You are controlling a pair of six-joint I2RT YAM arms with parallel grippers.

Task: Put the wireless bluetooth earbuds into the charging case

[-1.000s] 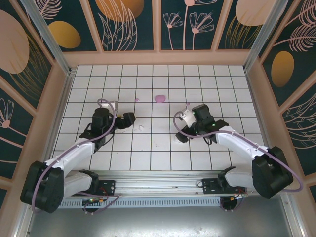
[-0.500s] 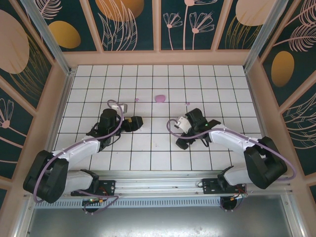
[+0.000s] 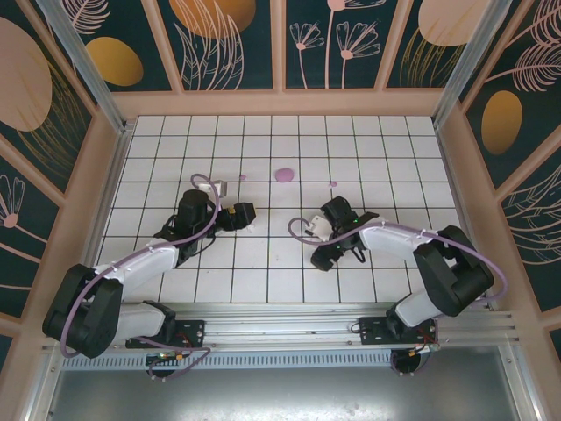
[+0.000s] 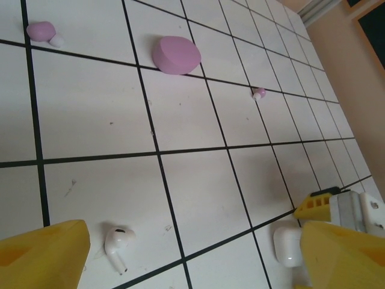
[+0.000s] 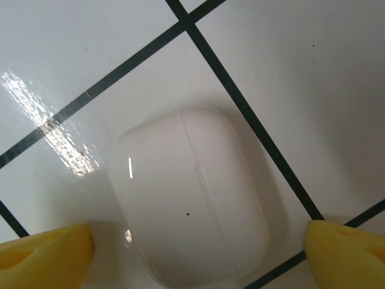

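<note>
The left gripper (image 4: 192, 259) stands wide open and holds nothing, its yellow fingers (image 4: 42, 256) on either side of a white earbud (image 4: 117, 244) lying on the tiled table (image 4: 90, 108). The right gripper (image 5: 192, 253) is spread just as wide around the closed white charging case (image 5: 189, 195), not clamping it. A pink earbud (image 4: 258, 93) lies farther off.

From above, one pink speck (image 3: 243, 176) and a second speck (image 3: 332, 184) are too small for me to make out any shape. At the left wrist, the white charging case (image 4: 285, 245) sits half hidden behind a yellow finger (image 4: 343, 259) of the left gripper (image 4: 192, 241), and the bottom edge cuts off both fingers. At the right wrist, the right gripper (image 5: 198, 238) has its fingertips (image 5: 42, 250) cropped at the bottom corners.
</note>
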